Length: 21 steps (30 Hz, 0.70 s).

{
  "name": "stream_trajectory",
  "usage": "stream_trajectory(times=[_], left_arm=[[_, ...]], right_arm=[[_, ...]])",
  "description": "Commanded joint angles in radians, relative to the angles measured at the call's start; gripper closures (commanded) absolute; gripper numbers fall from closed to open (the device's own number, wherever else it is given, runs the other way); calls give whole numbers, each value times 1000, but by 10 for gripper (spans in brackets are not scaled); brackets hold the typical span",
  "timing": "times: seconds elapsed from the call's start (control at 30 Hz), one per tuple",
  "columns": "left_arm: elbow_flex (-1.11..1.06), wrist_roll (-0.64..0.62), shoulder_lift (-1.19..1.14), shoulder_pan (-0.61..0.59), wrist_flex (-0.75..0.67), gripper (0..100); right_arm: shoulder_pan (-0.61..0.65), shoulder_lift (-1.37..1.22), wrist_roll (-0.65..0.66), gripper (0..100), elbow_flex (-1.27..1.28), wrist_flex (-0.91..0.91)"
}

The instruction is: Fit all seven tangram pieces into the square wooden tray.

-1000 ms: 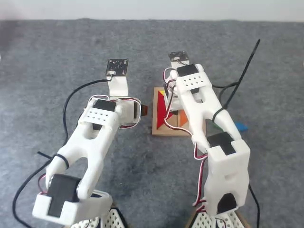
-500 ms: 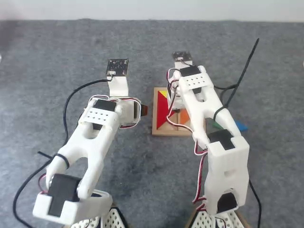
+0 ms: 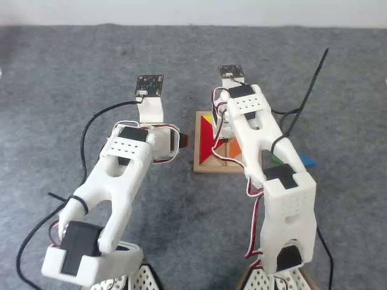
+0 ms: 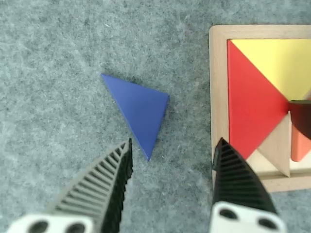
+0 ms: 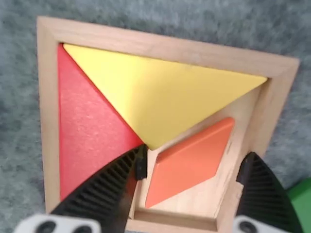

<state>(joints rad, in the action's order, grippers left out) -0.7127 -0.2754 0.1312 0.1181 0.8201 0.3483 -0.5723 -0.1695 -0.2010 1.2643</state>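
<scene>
**Right gripper** (image 5: pixel 194 162): open, holding nothing. Its two dark fingers straddle the orange parallelogram (image 5: pixel 189 160), which lies flat inside the tray (image 5: pixel 46 97). One fingertip is just beside a corner of that piece; contact cannot be confirmed. The other finger stands at the tray's rim, apart from the piece.

**Left gripper** (image 4: pixel 174 145): part open, holding nothing, above the grey mat (image 4: pixel 58 58). The blue triangle (image 4: pixel 138 109) lies flat on the mat just ahead of the fingers, beside the tray but not touching it. One of its corners points toward the gap between the fingers and is near one fingertip without touching it.

**Tray contents:** the red triangle (image 5: pixel 87 136) and the yellow triangle (image 5: pixel 160 102) lie edge to edge. The orange parallelogram sits just beside the yellow triangle's point, with bare wood next to it.

**High view:** the tray is at centre frame, partly under the right arm (image 3: pixel 260 139). The left arm (image 3: pixel 130 163) occupies the left half of the frame. A green piece (image 3: pixel 277 159) and a light blue piece (image 3: pixel 306 161) lie on the mat at centre right, outside the tray.

**Change over the last second:** the right arm's gripper end has shifted slightly toward the right of the frame, so more of the yellow triangle shows at the tray's upper left corner. The left arm, the tray and the two loose pieces at centre right are unmoved.
</scene>
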Motion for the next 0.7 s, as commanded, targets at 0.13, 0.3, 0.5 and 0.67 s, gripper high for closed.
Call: stream_trajectory(times=[0.13,0.3,0.5,0.67], left_arm=[[24,8,12,2,-11,746],[24,8,12,2,-11,746],[24,8,12,0,-11,746],[24,8,12,-2,-11,746]], right_arm=[[-10,-41,-11,690,-69,42],[-8,-25,-12,689,-74,113],[-8,1,-84,689,-69,127],[-15,-22,-91,688,-71,122]])
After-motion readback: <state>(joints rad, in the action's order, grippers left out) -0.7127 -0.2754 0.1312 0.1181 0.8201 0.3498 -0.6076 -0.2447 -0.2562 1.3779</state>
